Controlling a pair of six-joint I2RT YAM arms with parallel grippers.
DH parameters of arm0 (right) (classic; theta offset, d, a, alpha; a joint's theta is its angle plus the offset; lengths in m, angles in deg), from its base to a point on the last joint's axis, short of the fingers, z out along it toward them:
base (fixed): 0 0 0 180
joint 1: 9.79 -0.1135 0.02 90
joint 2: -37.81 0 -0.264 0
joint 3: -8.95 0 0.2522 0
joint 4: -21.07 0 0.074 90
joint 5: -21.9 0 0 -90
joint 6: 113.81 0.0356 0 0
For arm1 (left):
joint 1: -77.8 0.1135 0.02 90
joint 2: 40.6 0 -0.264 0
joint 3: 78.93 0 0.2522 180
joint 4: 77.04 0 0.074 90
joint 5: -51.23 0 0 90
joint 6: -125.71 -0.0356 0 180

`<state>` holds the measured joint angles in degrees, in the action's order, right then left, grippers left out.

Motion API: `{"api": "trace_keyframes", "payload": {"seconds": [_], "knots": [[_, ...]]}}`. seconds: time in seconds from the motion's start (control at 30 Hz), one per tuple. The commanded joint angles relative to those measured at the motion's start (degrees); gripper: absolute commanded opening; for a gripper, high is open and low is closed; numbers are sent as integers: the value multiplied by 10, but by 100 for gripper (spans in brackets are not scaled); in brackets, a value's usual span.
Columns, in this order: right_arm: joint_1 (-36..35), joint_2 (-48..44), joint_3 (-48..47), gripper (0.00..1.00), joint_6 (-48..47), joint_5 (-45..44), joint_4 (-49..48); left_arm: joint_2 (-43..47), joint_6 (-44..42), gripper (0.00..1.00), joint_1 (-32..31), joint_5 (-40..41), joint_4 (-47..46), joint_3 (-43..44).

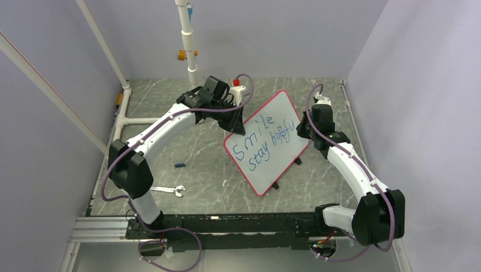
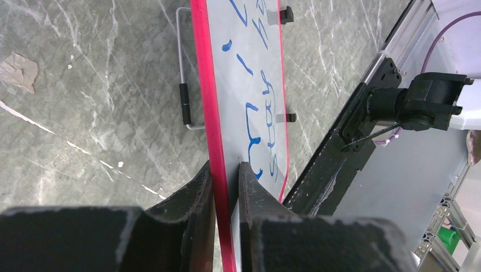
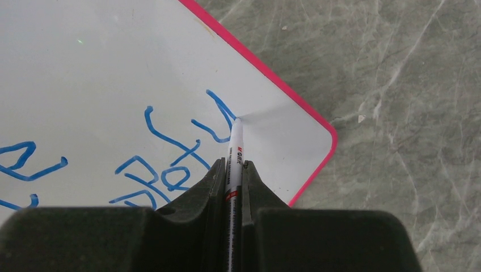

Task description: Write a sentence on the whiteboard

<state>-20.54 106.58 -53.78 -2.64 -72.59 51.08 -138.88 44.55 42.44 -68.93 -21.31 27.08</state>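
The large white red-rimmed whiteboard (image 1: pixel 275 167) sits pinched by its edge in the left gripper (image 2: pixel 226 170), so the right gripper (image 3: pixel 233 167), clamped on the slim white marker (image 3: pixel 235 144), should press lightly as the tip just ahead finishes the blue handwritten sentence (image 3: pixel 170 141) near the board's corner.

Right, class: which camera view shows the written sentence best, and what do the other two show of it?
Top external: both lines of the sentence on the whiteboard read whole. Left wrist sees it nearly edge-on, only squashed strokes. Right wrist shows just the last letters by the marker tip.
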Motion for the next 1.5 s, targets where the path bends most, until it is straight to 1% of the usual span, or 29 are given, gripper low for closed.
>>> {"api": "trace_keyframes", "payload": {"seconds": [0.0,0.4,0.6,0.83,1.13,1.47], "knots": [[-2,-10,16,0,7,12,-10,21,-42,0,-13,7,-3,0],[-2,-24,27,0,6,-11,3,24,-41,0,-13,6,-4,0],[-2,-55,3,0,3,-50,30,25,-41,0,-13,6,-3,0],[-2,-80,-39,0,1,-66,48,24,-41,0,-12,5,-3,0],[-2,-71,-56,0,10,-52,-2,27,-41,0,-13,7,-4,-2],[4,-6,-103,0,17,-18,-25,26,-41,0,-13,5,-4,-3]]}}
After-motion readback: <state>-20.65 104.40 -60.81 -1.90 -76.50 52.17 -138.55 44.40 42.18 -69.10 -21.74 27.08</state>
